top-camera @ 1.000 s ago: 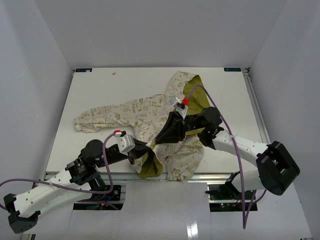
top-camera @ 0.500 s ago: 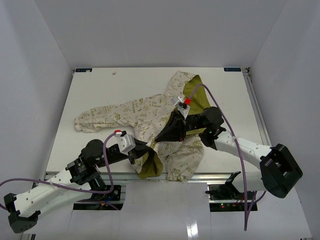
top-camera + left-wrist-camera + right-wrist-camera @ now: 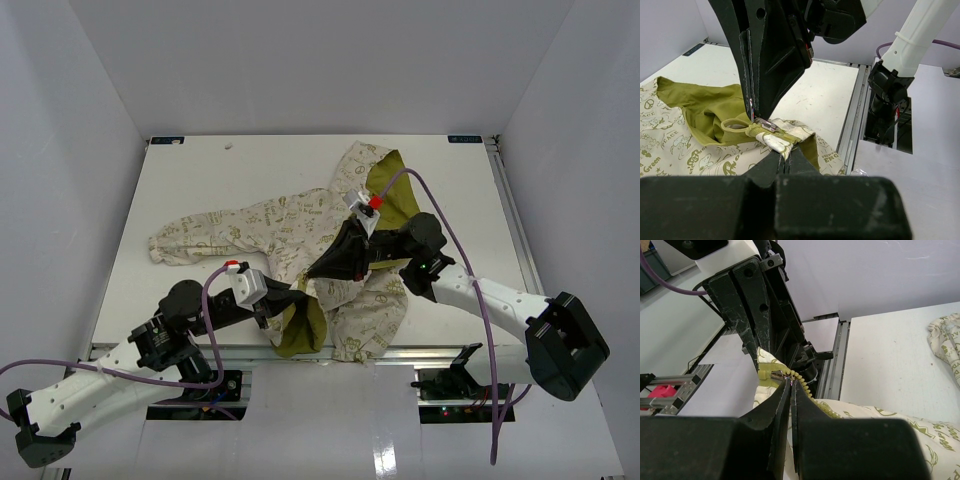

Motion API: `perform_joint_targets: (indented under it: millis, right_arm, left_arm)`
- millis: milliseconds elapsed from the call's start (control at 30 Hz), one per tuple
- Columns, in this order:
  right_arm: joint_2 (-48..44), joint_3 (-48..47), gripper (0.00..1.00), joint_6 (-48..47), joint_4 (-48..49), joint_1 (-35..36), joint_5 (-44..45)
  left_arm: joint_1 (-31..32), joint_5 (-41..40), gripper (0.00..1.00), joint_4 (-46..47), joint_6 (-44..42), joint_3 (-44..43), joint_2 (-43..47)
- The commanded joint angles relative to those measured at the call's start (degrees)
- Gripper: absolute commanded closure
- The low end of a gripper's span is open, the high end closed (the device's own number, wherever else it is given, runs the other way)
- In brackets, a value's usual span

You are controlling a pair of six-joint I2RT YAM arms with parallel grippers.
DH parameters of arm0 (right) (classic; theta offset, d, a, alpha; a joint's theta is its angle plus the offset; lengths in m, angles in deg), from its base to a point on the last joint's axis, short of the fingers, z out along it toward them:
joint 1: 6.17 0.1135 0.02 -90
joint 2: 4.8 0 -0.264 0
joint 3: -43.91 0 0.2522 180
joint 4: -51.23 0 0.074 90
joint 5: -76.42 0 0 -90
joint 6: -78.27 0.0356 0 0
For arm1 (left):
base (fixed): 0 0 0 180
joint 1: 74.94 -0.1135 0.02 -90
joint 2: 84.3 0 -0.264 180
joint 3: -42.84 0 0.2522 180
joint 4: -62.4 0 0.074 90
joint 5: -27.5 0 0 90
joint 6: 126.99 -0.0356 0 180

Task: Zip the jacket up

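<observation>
On the jacket (image 3: 290,225) zipper (image 3: 802,383), left and right jaws clamped.

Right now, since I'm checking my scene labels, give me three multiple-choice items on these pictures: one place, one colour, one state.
1. The hood lies toward the table's: A far edge; B near edge; C left edge.
2. The lining is: A red; B olive green; C blue.
3. The right tool is: A wide open; B half open; C shut on the zipper.
A, the hood sits at the far side; B, the folded-out lining shows olive; C, its fingers pinch the zipper.
</observation>
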Motion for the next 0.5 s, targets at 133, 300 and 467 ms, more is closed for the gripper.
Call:
perform_joint_targets:
  millis: [133, 300, 467]
  right_arm:
    - [0.4, 0.2, 0.92, -2.6, -0.2, -2.1, 5.4]
    - [1.4, -0.7, 0.92, -2.4, -1.1, -3.4, 5.3]
    - [2.5, -0.9, 0.92, -2.1, -1.0, -4.5, 4.7]
  left_arm:
    - [0.3, 3.7, 1.00, 1.9, 0.6, -2.0, 1.9]
    - [0.3, 5.9, 1.00, 1.9, 0.9, -2.1, 2.1]
    - [0.3, 7.5, 1.00, 1.9, 1.1, -2.7, 1.5]
